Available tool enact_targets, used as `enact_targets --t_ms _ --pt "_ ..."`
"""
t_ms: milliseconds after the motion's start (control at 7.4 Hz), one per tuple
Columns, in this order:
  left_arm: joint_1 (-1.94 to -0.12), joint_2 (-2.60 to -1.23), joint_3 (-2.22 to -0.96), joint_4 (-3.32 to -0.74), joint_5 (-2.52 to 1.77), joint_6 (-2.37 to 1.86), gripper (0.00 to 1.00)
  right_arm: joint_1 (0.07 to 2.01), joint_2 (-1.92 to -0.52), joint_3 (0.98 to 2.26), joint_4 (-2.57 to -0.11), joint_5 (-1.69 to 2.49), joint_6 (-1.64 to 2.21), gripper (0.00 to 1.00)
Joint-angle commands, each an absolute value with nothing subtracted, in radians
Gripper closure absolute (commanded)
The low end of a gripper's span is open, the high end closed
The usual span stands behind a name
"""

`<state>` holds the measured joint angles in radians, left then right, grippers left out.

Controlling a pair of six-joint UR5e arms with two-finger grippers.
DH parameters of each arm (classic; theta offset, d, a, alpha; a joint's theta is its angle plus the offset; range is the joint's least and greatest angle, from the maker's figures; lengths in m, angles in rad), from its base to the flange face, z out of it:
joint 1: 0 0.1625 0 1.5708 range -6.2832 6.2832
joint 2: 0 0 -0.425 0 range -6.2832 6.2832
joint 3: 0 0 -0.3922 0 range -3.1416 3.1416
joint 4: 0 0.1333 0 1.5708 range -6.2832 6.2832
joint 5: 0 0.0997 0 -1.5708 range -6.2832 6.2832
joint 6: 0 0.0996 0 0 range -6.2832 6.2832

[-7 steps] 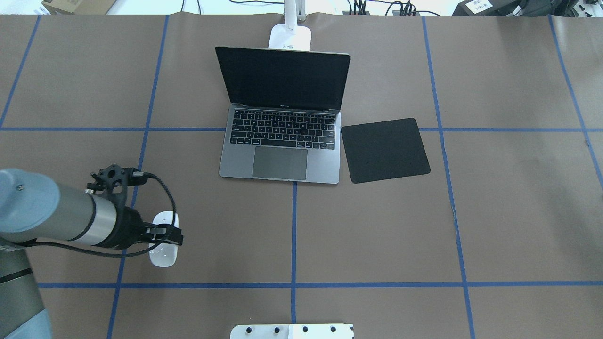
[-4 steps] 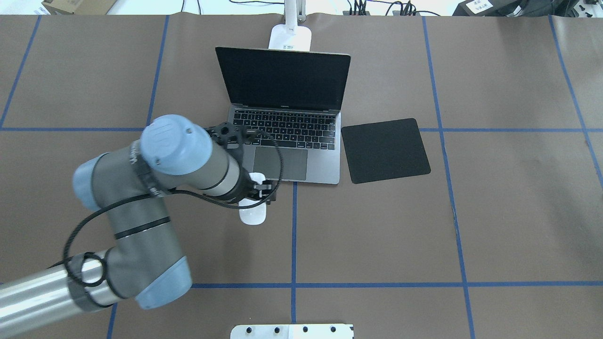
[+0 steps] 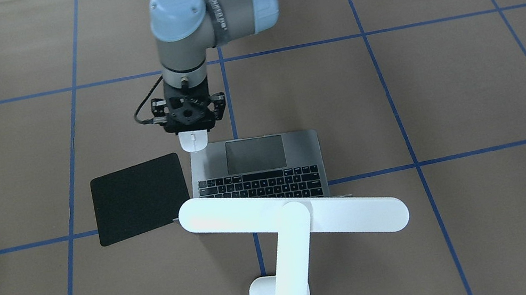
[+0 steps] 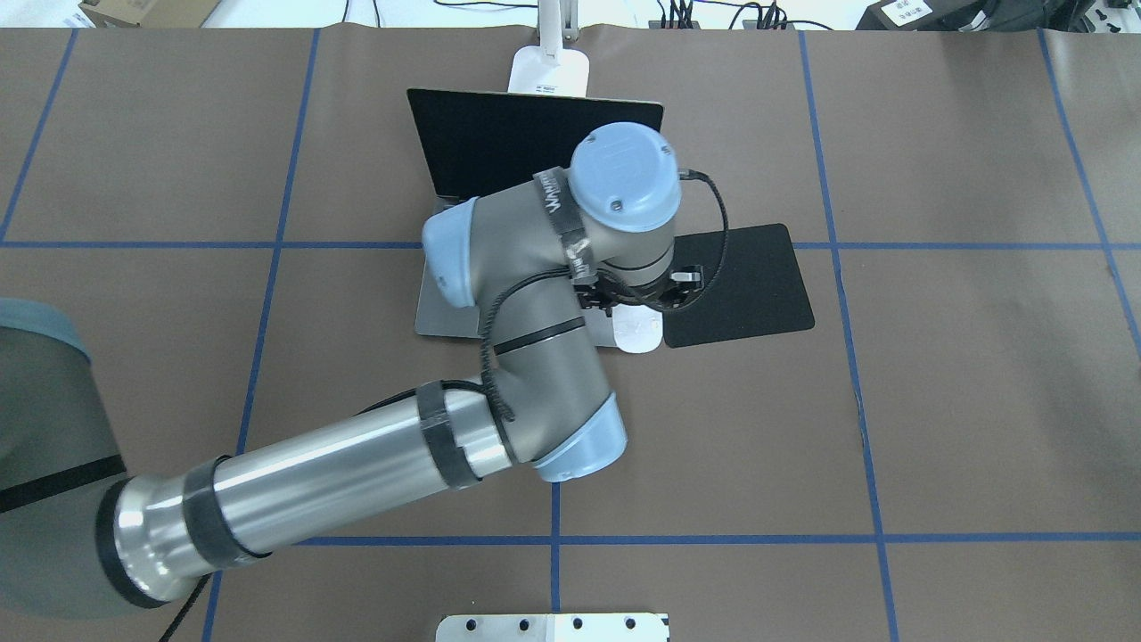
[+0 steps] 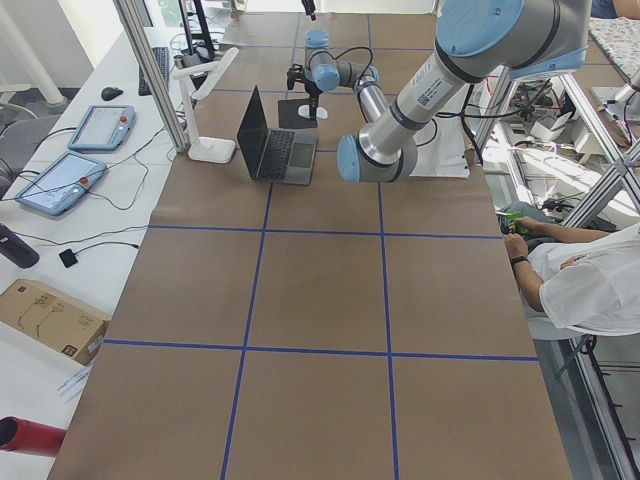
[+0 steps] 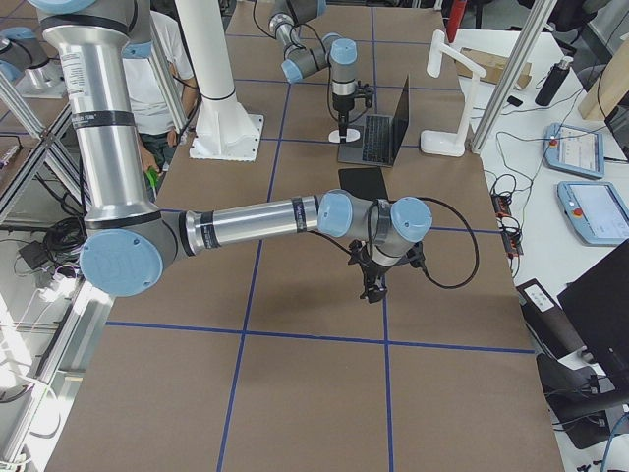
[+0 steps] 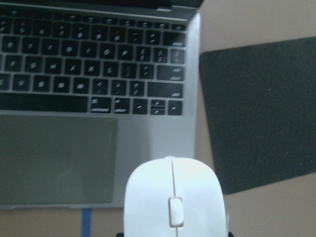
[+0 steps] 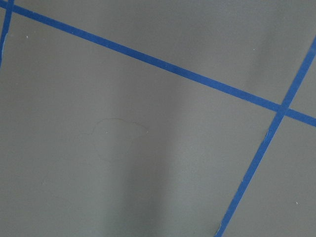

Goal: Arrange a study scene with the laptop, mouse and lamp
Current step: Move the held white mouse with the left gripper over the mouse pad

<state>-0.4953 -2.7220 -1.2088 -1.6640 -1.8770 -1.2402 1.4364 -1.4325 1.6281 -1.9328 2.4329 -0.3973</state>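
Note:
The open grey laptop (image 3: pixel 267 168) sits at the table's middle, and my arm hides much of it in the overhead view (image 4: pixel 499 143). My left gripper (image 3: pixel 191 130) is shut on the white mouse (image 3: pixel 193 141) and holds it above the laptop's front right corner, beside the black square pad (image 3: pixel 139 197). The left wrist view shows the mouse (image 7: pixel 173 197) over the laptop's corner (image 7: pixel 98 74), with the pad (image 7: pixel 261 108) to its right. The white lamp (image 3: pixel 286 219) stands behind the laptop. My right gripper (image 6: pixel 373 280) hangs over bare table; I cannot tell whether it is open or shut.
A white bolted pedestal (image 4: pixel 553 627) sits at the table's near edge. Blue tape lines (image 4: pixel 554 428) cross the brown table cover. A seated person (image 5: pixel 580 280) is beside the table. Tablets and cables (image 5: pixel 60 180) lie beyond its far edge.
My left arm has carried the mouse from the table's front left, past the laptop's front edge, to its front right corner by the black pad.

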Motion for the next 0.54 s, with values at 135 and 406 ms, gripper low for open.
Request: enact_targets --t_ms 135,406 --pt "-0.489 -2.96 -0.845 -1.738 -1.803 -1.261 0.31 1.434 -1.431 1.62 -1.933 2.453 -0.397 0.01" --pt "-0.483 -3.02 -0.682 -1.845 -1.777 -1.296 0.31 1.43 -1.427 1.611 -1.933 2.459 -0.397 0.01"
